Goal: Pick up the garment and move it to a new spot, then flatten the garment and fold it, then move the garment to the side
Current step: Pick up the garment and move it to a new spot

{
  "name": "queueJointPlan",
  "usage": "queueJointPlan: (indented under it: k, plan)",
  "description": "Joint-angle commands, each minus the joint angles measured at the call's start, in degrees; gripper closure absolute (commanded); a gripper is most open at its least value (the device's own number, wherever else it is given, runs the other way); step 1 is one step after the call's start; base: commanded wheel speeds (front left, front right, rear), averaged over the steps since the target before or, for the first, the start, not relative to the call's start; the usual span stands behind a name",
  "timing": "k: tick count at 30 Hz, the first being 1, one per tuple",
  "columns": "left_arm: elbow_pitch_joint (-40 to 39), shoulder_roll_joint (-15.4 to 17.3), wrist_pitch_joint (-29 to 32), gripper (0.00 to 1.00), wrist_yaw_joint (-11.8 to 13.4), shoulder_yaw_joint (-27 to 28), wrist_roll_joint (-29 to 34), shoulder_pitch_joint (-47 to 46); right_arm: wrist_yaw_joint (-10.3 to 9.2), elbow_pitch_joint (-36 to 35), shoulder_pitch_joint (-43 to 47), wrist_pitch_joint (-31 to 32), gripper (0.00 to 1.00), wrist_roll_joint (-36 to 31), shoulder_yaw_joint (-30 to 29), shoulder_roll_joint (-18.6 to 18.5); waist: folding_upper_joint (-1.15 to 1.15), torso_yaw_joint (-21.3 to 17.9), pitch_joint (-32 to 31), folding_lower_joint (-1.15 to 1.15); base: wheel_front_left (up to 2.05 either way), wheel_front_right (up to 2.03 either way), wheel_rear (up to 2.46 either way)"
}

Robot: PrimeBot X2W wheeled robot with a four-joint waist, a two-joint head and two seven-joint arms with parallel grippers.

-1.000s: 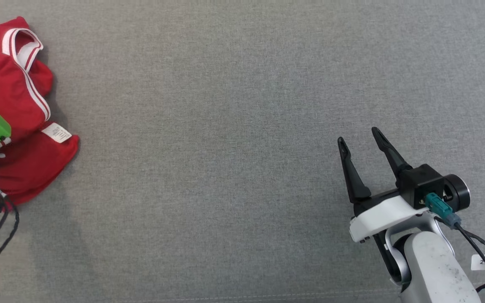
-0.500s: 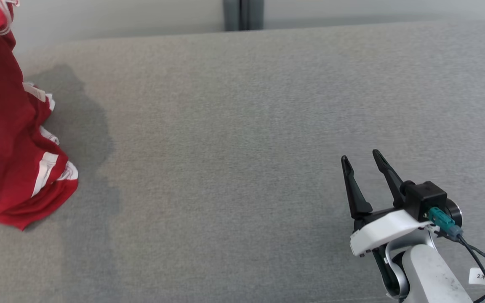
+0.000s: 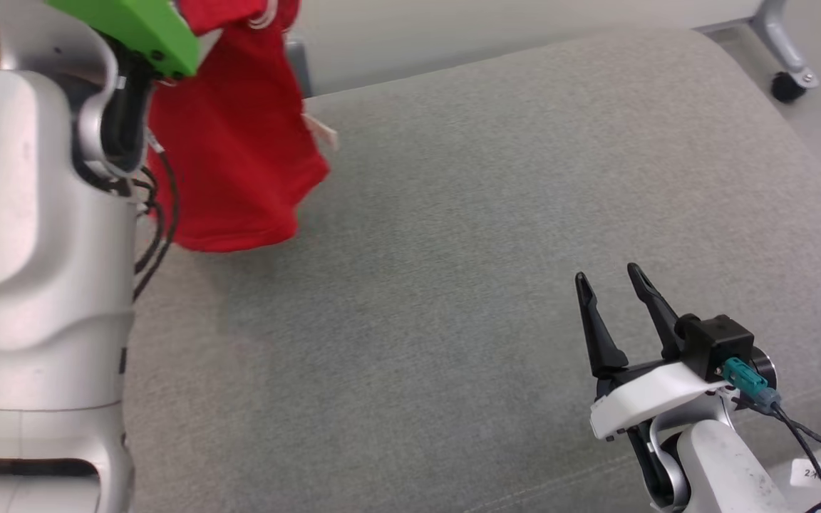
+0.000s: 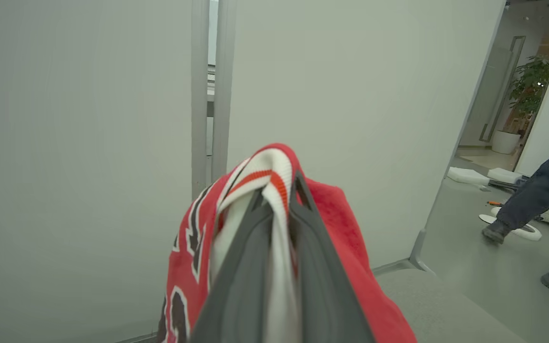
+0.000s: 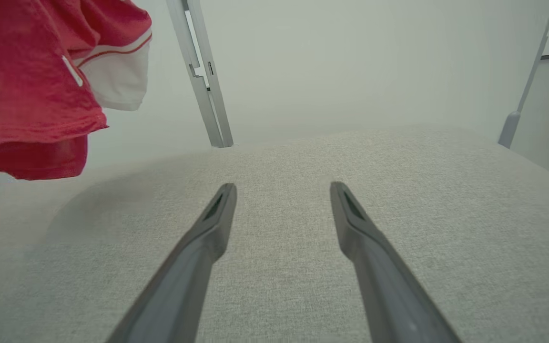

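The garment [image 3: 236, 153] is a red jersey with white and red striped trim. It hangs in the air over the far left of the grey padded surface [image 3: 496, 214]. My left gripper [image 4: 277, 188] is shut on its striped trim, the red cloth [image 4: 341, 228] draped over both fingers. In the head view the left arm's pale forearm and green wrist cover stand at the upper left, in front of the cloth. My right gripper [image 3: 606, 281] stands open at the lower right, just above the surface, nothing between its fingers. The right wrist view has the garment [image 5: 31, 90] hanging at upper left.
A pale partition wall with a grey post [image 5: 200, 76] runs behind the surface. A caster leg [image 3: 785, 75] stands at the far right corner. A person's legs and shoes [image 4: 527, 205] are on the floor beyond the partition in the left wrist view.
The garment has been lifted off the surface by my left arm and now hangs in the air. The head camera has shifted up and turned. My right gripper stays open and has moved a little.
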Motion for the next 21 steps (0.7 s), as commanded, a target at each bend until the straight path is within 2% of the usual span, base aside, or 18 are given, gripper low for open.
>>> queueJointPlan:
  k: [1,6,12,13,14,15,21]
  plan:
    - [0.6,-1.1,-0.5,1.0,-0.3,-0.7,-0.1,1.4,0.01,-0.1,0.5,-0.3,0.0,0.6,-0.2,-0.1,0.0,-6.7,0.3,0.0,0.0,0.0,0.0]
    - [4.9,-2.7,-1.7,1.0,-0.7,-6.3,3.4,5.3,0.01,-0.4,0.0,-0.5,0.0,1.7,0.0,-0.1,0.0,-10.8,2.1,0.0,0.0,0.0,0.0]
    - [13.7,-4.2,-6.2,1.0,-0.1,-10.5,4.8,12.2,0.01,-0.1,0.1,-0.5,0.0,2.3,0.1,-0.1,0.0,-12.3,2.9,0.0,0.0,0.0,0.0]
    - [15.0,-4.4,-7.0,0.71,-0.1,-11.1,5.2,12.9,0.01,0.0,0.2,-0.6,0.0,2.2,0.0,-0.1,0.0,-12.1,2.9,0.0,0.0,0.0,0.0]
    - [16.7,-4.8,-7.9,0.11,-0.2,-11.6,4.8,13.9,0.01,0.0,0.3,-0.6,0.0,2.0,-0.2,-0.1,0.0,-11.6,2.8,0.0,0.0,0.0,0.0]
    - [17.8,-5.0,-8.8,0.0,-0.2,-12.1,4.6,14.5,0.01,0.0,0.4,-0.6,0.0,1.9,-0.3,-0.1,0.0,-11.2,2.8,0.0,0.0,0.0,0.0]
    - [22.3,-5.7,-16.0,0.0,-1.1,-15.3,3.1,17.1,0.01,-0.8,1.1,-0.6,0.0,0.6,-3.2,-0.1,0.0,-5.7,1.2,0.0,0.0,0.0,0.0]
